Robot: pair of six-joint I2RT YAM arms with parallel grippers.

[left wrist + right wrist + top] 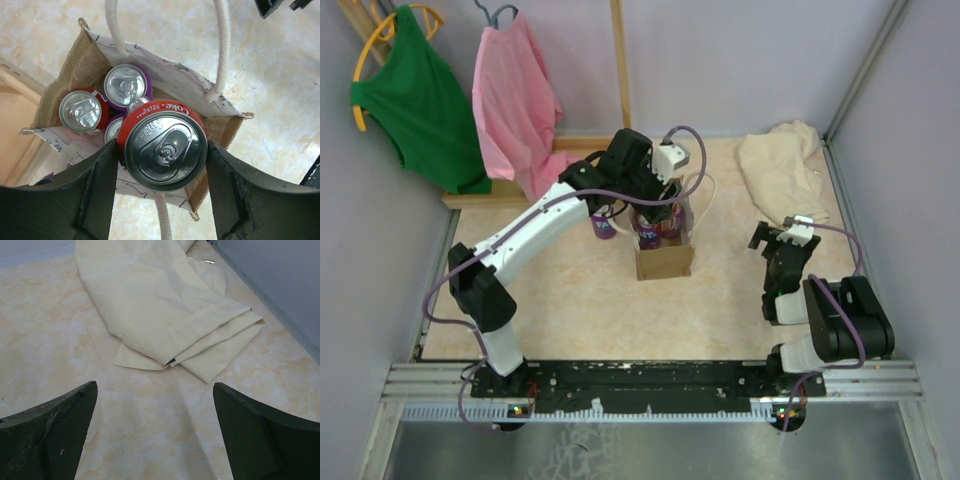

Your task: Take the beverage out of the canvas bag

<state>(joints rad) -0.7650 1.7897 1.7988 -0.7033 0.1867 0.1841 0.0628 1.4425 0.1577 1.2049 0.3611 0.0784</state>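
The tan canvas bag (664, 260) with white rope handles (221, 50) stands mid-table. My left gripper (656, 212) is right above it, shut on a red Coke can (165, 148) that it holds upright over the bag's open top. In the left wrist view the gripper (162, 155) has one finger on each side of the can. More cans stand inside the bag (75, 65): a purple one (126, 86), a red one (80, 111), and others partly hidden under the held can. My right gripper (776, 240) is open and empty at the right, as the right wrist view (155, 405) also shows.
A purple can (604, 226) stands on the table just left of the bag. A cream cloth heap (780, 168) lies at the back right, also in the right wrist view (165, 305). A green garment (420, 100) and a pink one (516, 100) hang on the back wall above a wooden ledge (480, 196).
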